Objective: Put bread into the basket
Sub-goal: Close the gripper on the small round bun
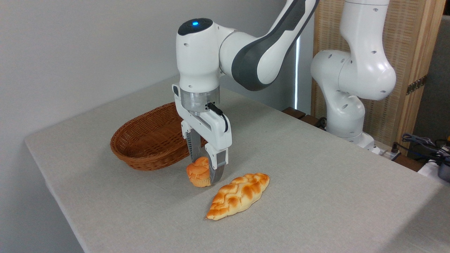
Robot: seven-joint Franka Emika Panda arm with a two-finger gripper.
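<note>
The bread (197,173), a small orange-golden bun with a ridged top, sits low at the table surface just in front of the basket's right end. My gripper (206,172) points straight down with one finger on each side of the bun, not yet pressed against it. The near finger hides the bun's right side. Whether the bun still touches the cloth I cannot tell. The basket (140,162), oval brown wicker with low sides, lies directly behind and to the left of the bun with nothing visible inside.
A longer braided golden loaf (239,195) lies on the grey tablecloth to the right of the bun, close to the gripper's near finger. The arm's base (348,116) stands at the back right. The table's left edge (52,182) runs near the basket.
</note>
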